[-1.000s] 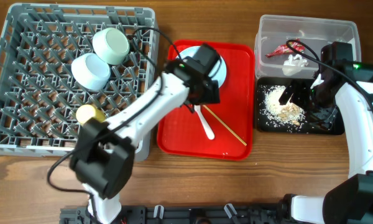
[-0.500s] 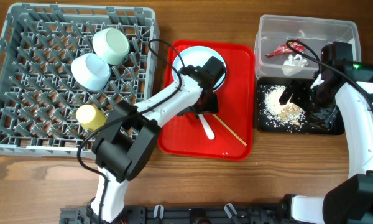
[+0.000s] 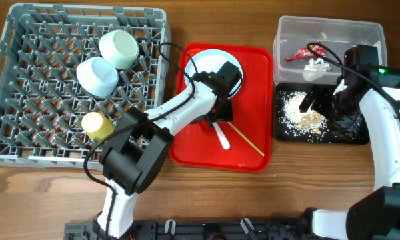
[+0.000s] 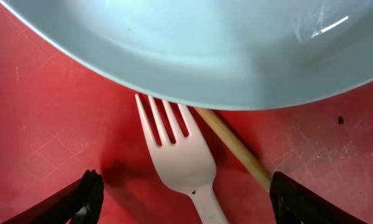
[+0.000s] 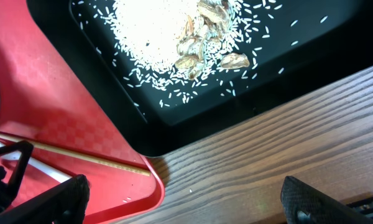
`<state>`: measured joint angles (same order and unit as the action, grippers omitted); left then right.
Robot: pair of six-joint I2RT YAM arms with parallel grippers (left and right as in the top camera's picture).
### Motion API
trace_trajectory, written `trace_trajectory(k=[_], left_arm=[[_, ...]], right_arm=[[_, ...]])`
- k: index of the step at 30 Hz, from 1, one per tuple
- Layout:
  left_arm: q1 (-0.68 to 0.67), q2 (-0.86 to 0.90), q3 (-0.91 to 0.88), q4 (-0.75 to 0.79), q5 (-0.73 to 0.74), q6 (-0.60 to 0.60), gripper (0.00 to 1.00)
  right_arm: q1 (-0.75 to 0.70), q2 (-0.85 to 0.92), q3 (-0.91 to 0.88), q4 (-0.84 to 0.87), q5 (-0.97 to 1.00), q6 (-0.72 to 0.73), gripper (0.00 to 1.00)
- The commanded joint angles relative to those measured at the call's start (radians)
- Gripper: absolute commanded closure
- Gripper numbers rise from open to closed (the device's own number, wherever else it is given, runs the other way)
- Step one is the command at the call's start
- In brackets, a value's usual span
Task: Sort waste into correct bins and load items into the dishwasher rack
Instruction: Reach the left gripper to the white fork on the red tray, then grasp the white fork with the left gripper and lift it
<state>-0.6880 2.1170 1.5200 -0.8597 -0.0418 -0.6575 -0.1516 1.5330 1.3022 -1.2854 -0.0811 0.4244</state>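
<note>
Red tray (image 4: 43,118) fills my left wrist view. My left claw (image 4: 186,204) is spread wide and grips nothing, with its fingers (image 4: 87,196) showing at the two lower corners. Between them lies the white fork (image 4: 174,149), its tines pointing at the rim of the white plate (image 4: 193,43) and reaching right up to it. The wooden chopstick (image 4: 233,146) slants out from under that rim, just beside the fork's head.

My right wrist view looks down on the black tray (image 5: 336,56), where the rice scraps (image 5: 155,31) are heaped with some brownish bits at one edge. My right claw (image 5: 186,199) is also wide apart and holds nothing. Bare wooden table (image 5: 267,149) shows between its fingers. The red tray sits just beside the black one.

From overhead, the dishwasher rack (image 3: 87,10) stands at the left. It holds the pale green bowl (image 3: 119,49), the pale blue bowl (image 3: 97,75) and the yellow cup (image 3: 93,124). The clear tub (image 3: 333,30) sits behind the black tray, with the red wrapper (image 3: 300,55) and the white tissue (image 3: 313,67) inside. Plate, fork and chopstick lie on the red tray.
</note>
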Motion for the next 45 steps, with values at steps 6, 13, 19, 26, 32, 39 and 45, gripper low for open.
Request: trace_trajectory(k=[6, 13, 19, 26, 32, 39, 45], left_arm=[[0.0, 0.024, -0.047, -0.005, -0.084, -0.014, 0.23], [0.0, 0.024, -0.047, -0.005, -0.084, -0.014, 0.48], [0.0, 0.024, -0.047, -0.005, -0.083, -0.013, 0.57], [0.0, 0.024, -0.047, -0.008, -0.083, -0.013, 0.63], [0.0, 0.024, -0.047, -0.009, -0.083, -0.013, 0.68], [0.0, 0.024, -0.047, -0.009, -0.083, -0.013, 0.68], [0.0, 0.024, -0.047, -0.009, -0.083, -0.013, 0.67]], right_arm=[[-0.001, -0.019, 0.02, 0.001, 0.003, -0.006, 0.0], [-0.001, -0.019, 0.02, 0.001, 0.003, -0.005, 0.0], [-0.001, -0.019, 0.02, 0.0, 0.003, -0.005, 0.0], [-0.001, -0.018, 0.02, -0.002, 0.003, -0.006, 0.0], [-0.001, -0.018, 0.02, -0.002, 0.003, -0.006, 0.0], [-0.001, -0.019, 0.02, -0.002, 0.003, -0.006, 0.0], [-0.001, -0.019, 0.02, -0.003, 0.003, -0.006, 0.0]])
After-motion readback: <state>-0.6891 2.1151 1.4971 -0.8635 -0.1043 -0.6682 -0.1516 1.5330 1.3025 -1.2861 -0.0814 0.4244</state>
